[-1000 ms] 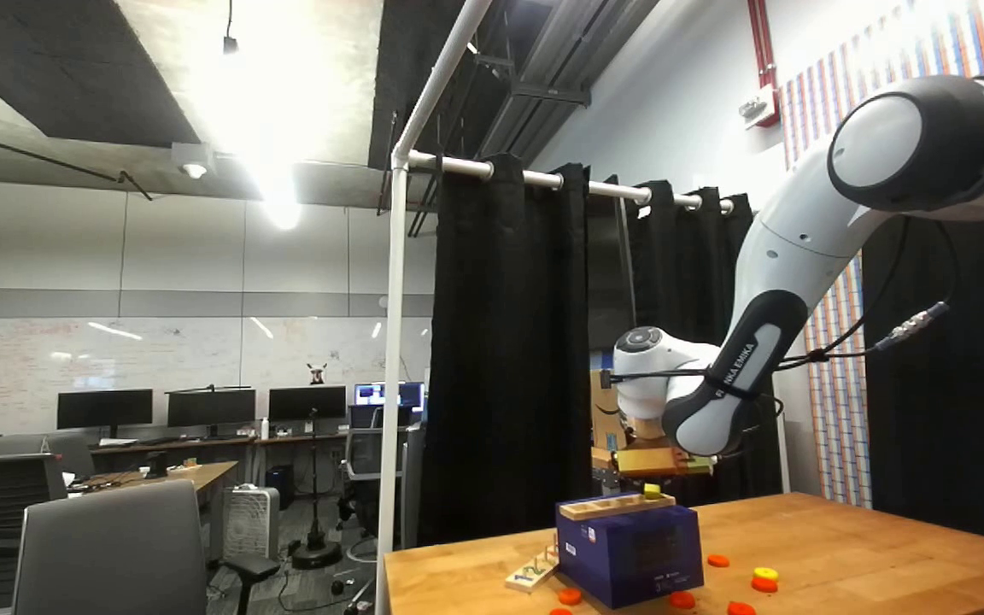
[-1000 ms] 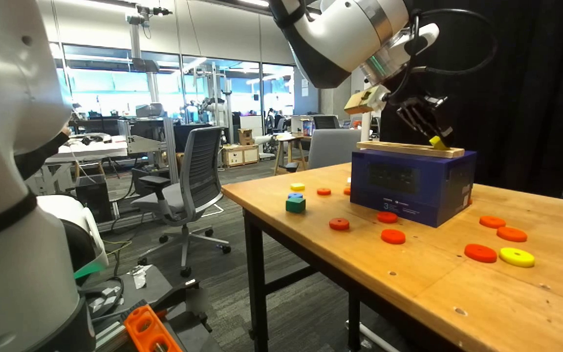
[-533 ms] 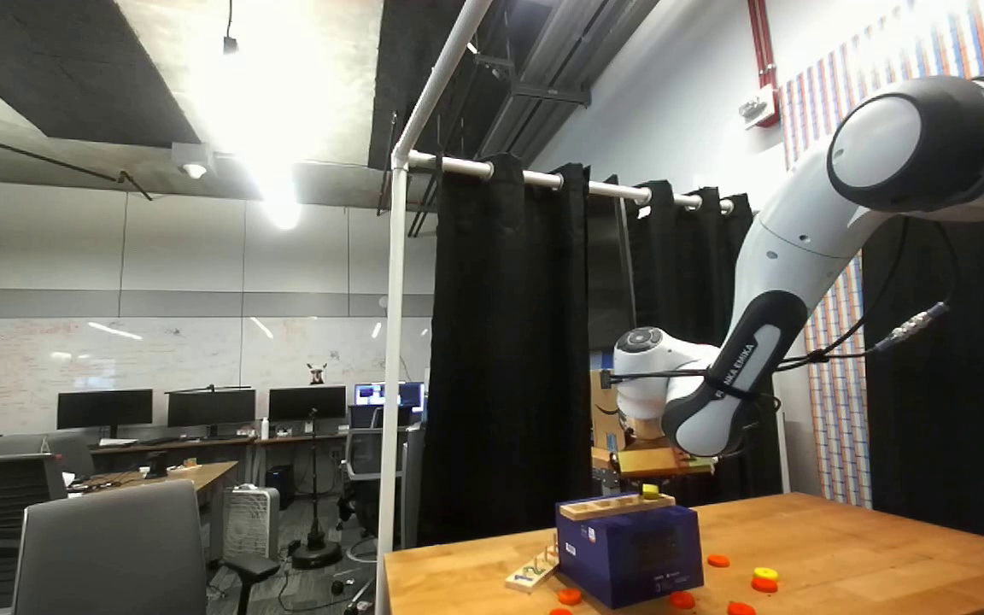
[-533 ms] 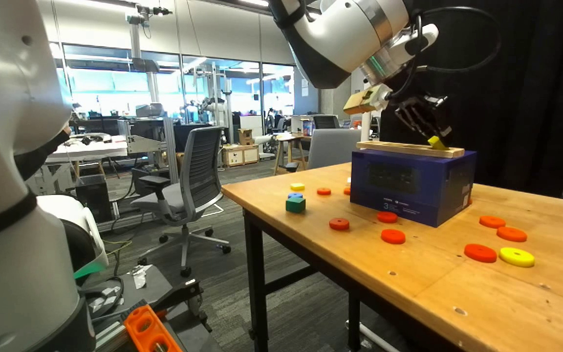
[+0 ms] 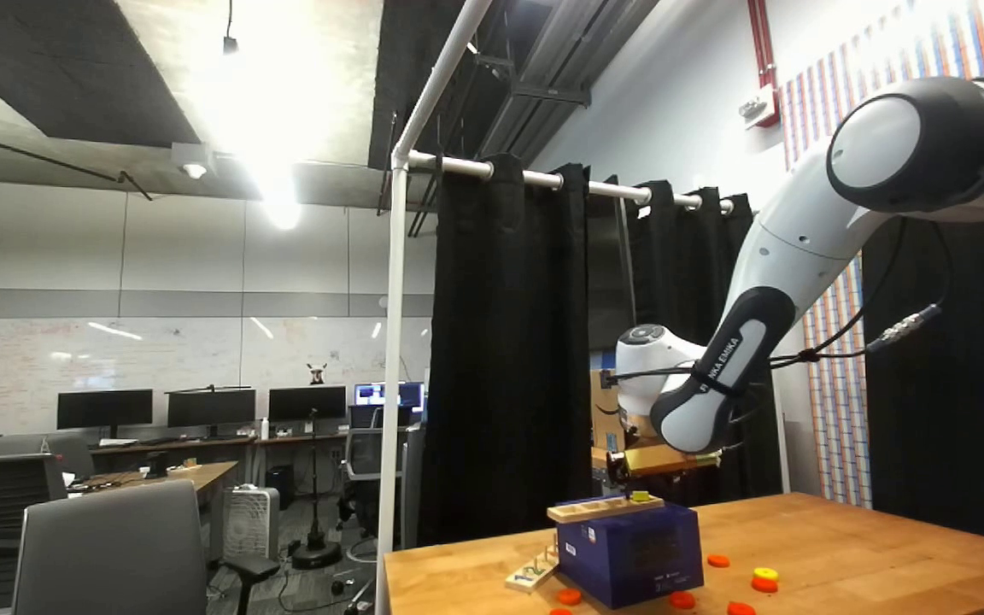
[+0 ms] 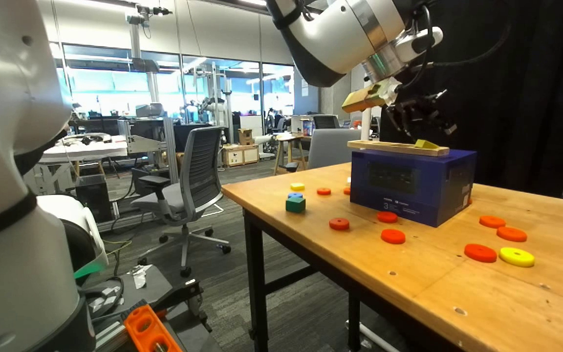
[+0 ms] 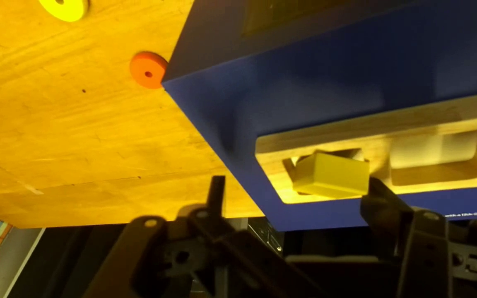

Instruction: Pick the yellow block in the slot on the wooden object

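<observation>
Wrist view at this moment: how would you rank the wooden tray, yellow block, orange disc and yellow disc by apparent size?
Largest to smallest:
1. Wooden tray, even with one end out of frame
2. Yellow block
3. Orange disc
Not ranked: yellow disc, because the picture's top edge cuts it off.

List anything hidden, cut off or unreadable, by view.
Wrist view: part of the slot, hidden by the yellow block.
Wrist view: wooden tray, cut off by right edge.
Wrist view: yellow disc, cut off by top edge.
An exterior view: fine print on blue box, too small.
</observation>
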{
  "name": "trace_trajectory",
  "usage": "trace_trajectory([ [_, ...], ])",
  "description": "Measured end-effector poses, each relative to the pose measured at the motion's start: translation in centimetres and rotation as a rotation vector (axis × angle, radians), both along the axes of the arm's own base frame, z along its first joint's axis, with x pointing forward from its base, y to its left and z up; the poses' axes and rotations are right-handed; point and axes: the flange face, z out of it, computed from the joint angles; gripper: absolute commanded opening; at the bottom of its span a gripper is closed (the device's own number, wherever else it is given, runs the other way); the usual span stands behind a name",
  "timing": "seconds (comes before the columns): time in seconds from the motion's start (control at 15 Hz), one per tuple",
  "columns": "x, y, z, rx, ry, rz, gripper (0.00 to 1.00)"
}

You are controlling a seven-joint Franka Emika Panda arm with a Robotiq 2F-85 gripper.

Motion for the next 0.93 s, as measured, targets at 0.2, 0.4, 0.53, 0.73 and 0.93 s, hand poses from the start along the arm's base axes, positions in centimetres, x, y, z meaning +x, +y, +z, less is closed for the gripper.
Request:
trace_trajectory([
  [0.2,0.0,-0.1,-0.1,0.010,0.019,0.016,1.00],
  [0.4,0.0,-0.2,0.3,0.023,0.027,0.022,1.00],
  [0.53,-0.1,-0.3,1.0,0.030,0.027,0.022,1.00],
  [0.73,-0.7,-0.6,2.6,0.032,0.024,0.014,1.00],
  [0.93,-1.9,-0.8,4.0,0.056,0.078,-0.012,1.00],
])
